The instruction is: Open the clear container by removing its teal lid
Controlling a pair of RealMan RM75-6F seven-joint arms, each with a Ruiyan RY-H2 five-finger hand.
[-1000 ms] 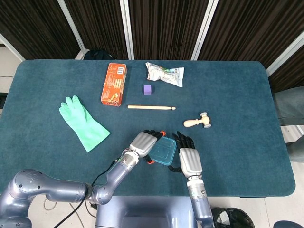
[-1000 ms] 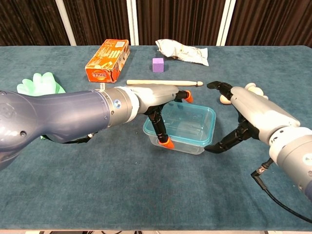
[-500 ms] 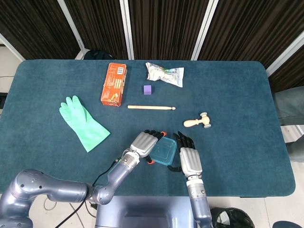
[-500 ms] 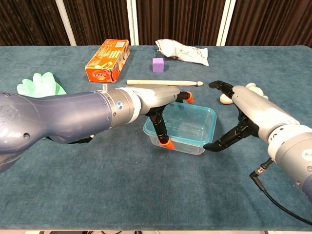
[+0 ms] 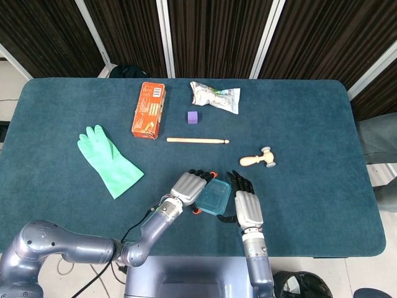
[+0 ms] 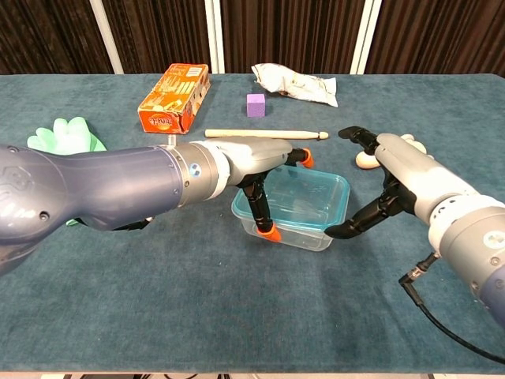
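Observation:
The clear container with its teal lid [image 5: 214, 197] [image 6: 304, 201] sits near the table's front edge, lid on. My left hand [image 5: 188, 186] [image 6: 245, 158] grips its left end, an orange-tipped thumb against the front-left wall and fingers reaching over the lid's back edge. My right hand [image 5: 246, 208] [image 6: 394, 178] stands just to the right with its fingers spread. Its thumb tip reaches the container's front-right corner, and the other fingers arch above and behind the right end without closing on it.
Behind the container lie a wooden stick [image 5: 197, 140], a small wooden mallet [image 5: 259, 159], a purple cube [image 5: 193, 117], an orange box [image 5: 149, 110] and a white packet [image 5: 215, 96]. A green rubber glove [image 5: 108, 160] lies to the left.
My right hand has edged left, bringing its thumb tip up to the container's front-right corner. The left hand and the container have stayed put.

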